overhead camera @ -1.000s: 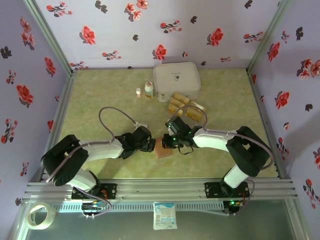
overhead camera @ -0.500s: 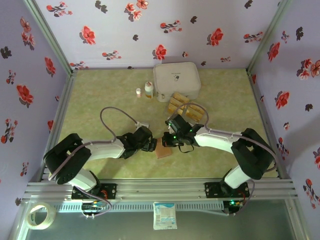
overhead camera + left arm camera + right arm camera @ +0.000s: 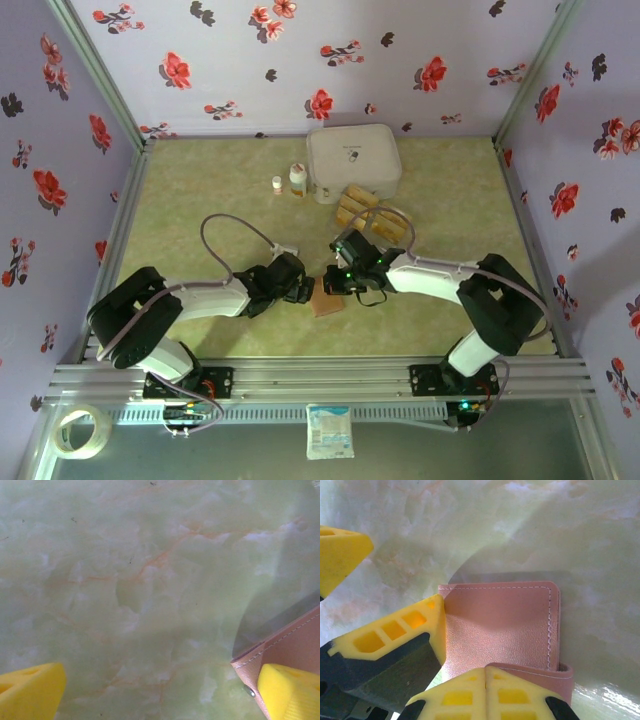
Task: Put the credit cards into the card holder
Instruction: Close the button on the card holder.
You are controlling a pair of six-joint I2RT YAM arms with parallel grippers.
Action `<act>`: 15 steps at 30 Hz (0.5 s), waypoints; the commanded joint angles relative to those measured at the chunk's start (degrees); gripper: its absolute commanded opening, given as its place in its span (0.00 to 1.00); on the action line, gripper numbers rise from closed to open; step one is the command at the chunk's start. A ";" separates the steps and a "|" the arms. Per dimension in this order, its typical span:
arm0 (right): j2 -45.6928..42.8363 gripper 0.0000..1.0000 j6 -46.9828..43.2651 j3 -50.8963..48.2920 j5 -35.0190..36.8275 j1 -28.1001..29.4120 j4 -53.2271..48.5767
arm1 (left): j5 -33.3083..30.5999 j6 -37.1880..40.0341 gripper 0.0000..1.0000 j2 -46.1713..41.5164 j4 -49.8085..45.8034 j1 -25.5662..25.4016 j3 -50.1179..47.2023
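Observation:
The reddish-brown card holder (image 3: 326, 299) lies flat on the green mat between both arms. Seen from the right wrist, the card holder (image 3: 505, 625) has a flap curling up at its near edge. My right gripper (image 3: 485, 680) is shut, fingertips together against that flap, with nothing visible between them. My left gripper (image 3: 160, 695) is wide open. One of its yellow fingers (image 3: 290, 692) rests on the card holder's corner (image 3: 290, 645); the other sits on bare mat. The golden-yellow credit cards (image 3: 373, 213) lie far behind, by the white case.
A large white zip case (image 3: 352, 160) stands at the back centre, with two small bottles (image 3: 297, 180) to its left. A tape roll (image 3: 78, 432) and a packet (image 3: 329, 432) lie outside the front rail. Flowered walls enclose the mat.
The right arm's wrist has barely moved. The left arm and the card holder have stayed where they were.

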 commanded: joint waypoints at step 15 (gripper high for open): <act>0.92 0.00 1.72 -4.80 -0.38 0.14 3.96 | -0.58 1.05 1.00 1.82 -2.42 -0.62 -0.38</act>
